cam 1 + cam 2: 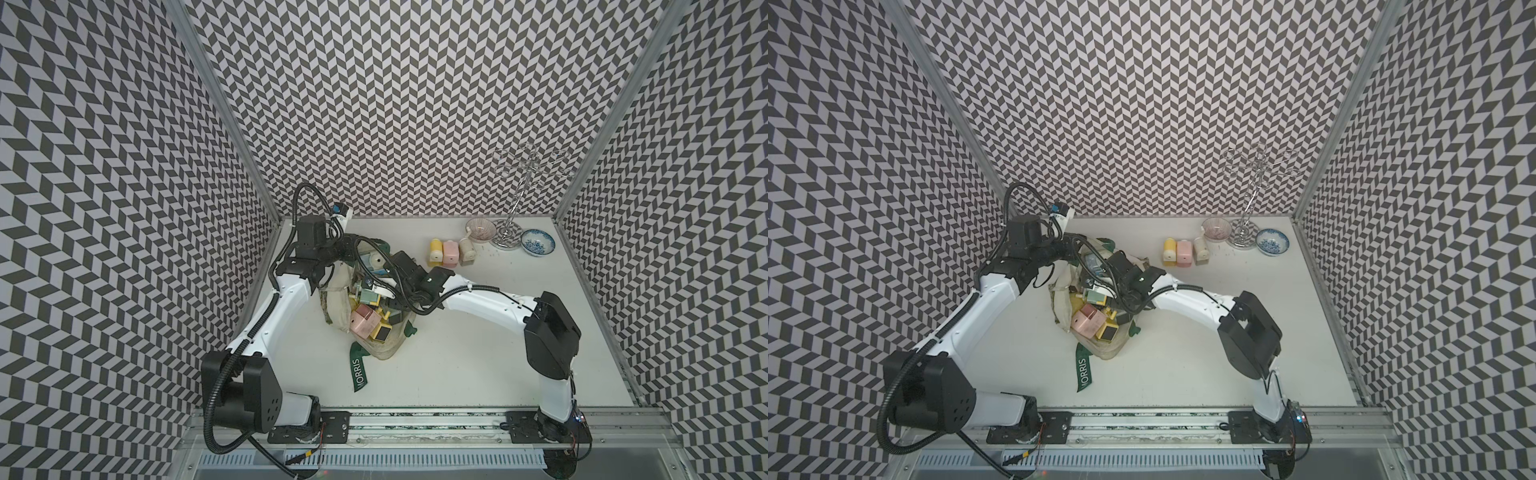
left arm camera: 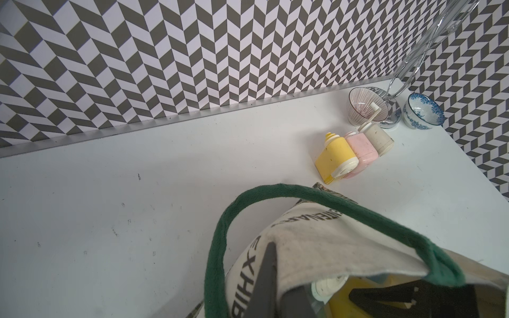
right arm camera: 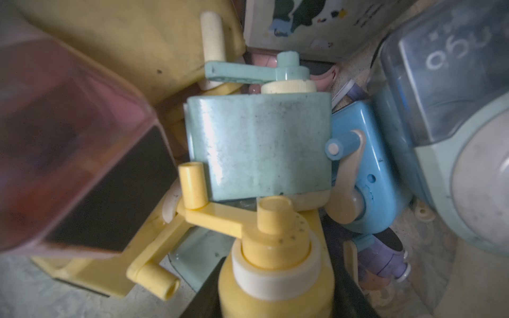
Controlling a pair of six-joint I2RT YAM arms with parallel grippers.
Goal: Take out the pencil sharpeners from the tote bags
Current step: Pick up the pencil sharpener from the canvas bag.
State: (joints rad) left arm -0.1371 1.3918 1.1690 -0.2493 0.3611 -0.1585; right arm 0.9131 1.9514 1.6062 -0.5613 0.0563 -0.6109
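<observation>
The left pincer [image 2: 316,278] is clamping shut on the cream rim of the tote bag [image 2: 316,239]. The right pincer [image 3: 278,298] is hanging inside the bag, its jaws flanking a yellow sharpener [image 3: 275,247]; I cannot tell whether they are pressing it. Just ahead of that pincer, a pale green sharpener [image 3: 259,143] is lying among others. Three sharpeners [image 1: 451,252] are standing on the table [image 1: 478,353], well apart from both pincers.
</observation>
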